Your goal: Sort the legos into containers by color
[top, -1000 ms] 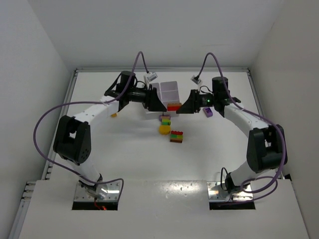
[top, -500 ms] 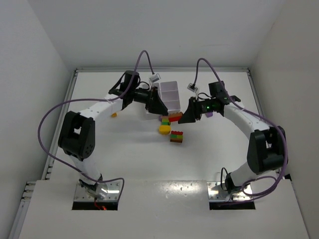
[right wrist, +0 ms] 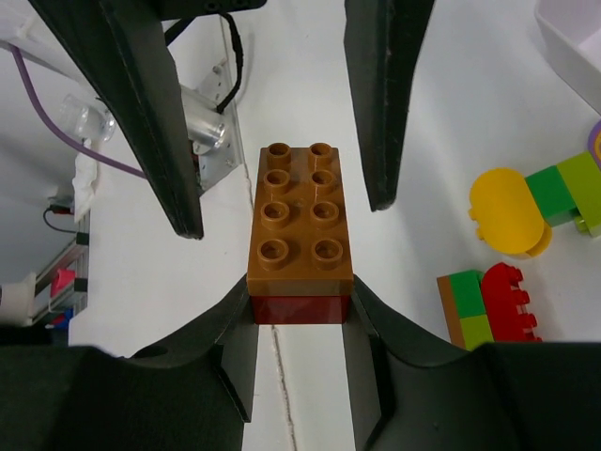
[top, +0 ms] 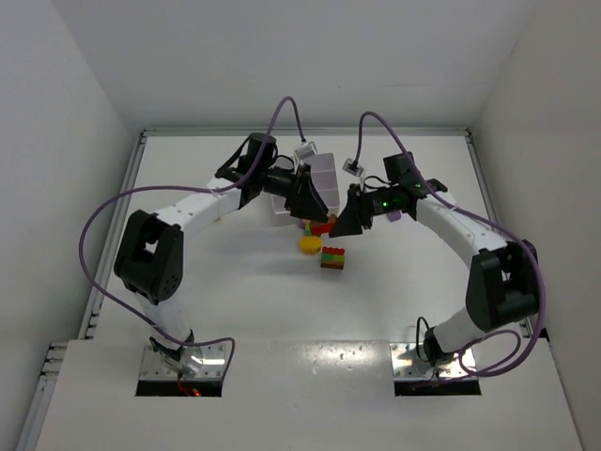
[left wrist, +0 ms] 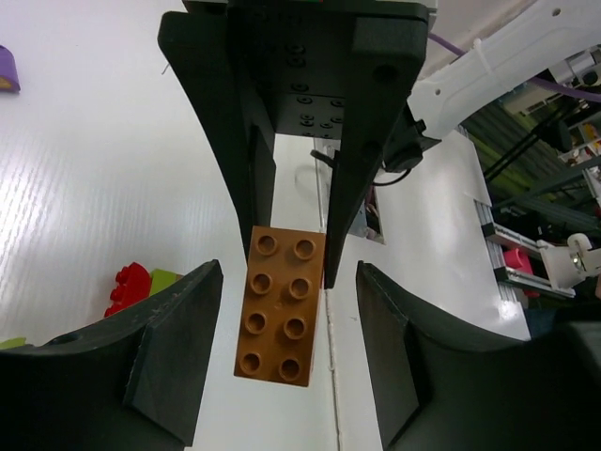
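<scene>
Two bricks stuck together, an orange-brown brick (right wrist: 300, 221) on top of a dark red brick (right wrist: 300, 309), are held between the two arms over the white table (top: 235, 282). They are just in front of the white tray (top: 324, 169). The right gripper (right wrist: 300, 305) is squeezed tight on one end of the pair. The left gripper (left wrist: 286, 277) has its fingers spread, one on each side of the other end. There is a gap on both sides, so it is not touching the bricks.

Down on the table lies a yellow round brick (right wrist: 507, 211), touching a green and lime clump (right wrist: 563, 193). Near it sits a little stack (right wrist: 484, 305) of green, lime and red. A purple piece (left wrist: 7, 68) lies well apart from them.
</scene>
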Tool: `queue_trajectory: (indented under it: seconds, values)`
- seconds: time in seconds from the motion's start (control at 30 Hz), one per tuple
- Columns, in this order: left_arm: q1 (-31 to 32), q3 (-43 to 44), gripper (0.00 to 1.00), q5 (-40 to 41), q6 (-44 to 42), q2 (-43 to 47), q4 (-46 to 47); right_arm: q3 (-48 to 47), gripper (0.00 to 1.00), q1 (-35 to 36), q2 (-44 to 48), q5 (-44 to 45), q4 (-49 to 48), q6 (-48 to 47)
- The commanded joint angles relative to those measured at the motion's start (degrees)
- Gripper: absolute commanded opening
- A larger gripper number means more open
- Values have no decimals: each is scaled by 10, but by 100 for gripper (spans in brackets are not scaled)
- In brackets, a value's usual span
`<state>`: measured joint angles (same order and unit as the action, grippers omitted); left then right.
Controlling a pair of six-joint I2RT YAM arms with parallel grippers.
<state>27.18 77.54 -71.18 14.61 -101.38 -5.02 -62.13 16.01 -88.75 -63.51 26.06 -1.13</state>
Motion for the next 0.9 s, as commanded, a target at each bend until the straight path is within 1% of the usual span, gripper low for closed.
queue_trajectory:
  seconds: [0.0,0.23,0.3,0.33,0.43,0.47,0.5,0.57,0.6,0.67,0.7,0.87]
  values:
    - [7,26,64,-7,-19,-6,21,-35,0,7,9,-21,-16,-16]
    - [13,31,62,-19,-19,-16,21,-52,0,12,-2,-21,-22,-16]
    - [18,31,59,-19,-19,-16,21,-52,0,17,-2,-21,-22,-16]
    - [18,31,54,-19,-19,-16,21,-52,0,17,-2,-21,-22,-16]
    - [18,31,44,-19,-19,-16,21,-52,0,23,-2,-21,-22,-16]
    - [18,37,39,-19,-13,-16,21,-52,0,23,-2,-16,-22,-16]
    - [18,37,38,-19,-13,-16,21,-52,0,23,-2,-16,-22,-21]
    - [18,42,38,-24,-8,-22,21,-47,0,23,-2,-10,-16,-26]
    - [18,42,40,-29,-8,-22,21,-47,0,23,-2,-10,-16,-27]
    - [18,42,46,-29,-3,-22,21,-41,0,23,-2,-5,-16,-32]
    - [18,42,47,-29,-3,-22,21,-41,0,23,-2,-5,-16,-32]
    - [18,47,50,-35,-3,-22,21,-41,0,23,-2,-5,-11,-37]
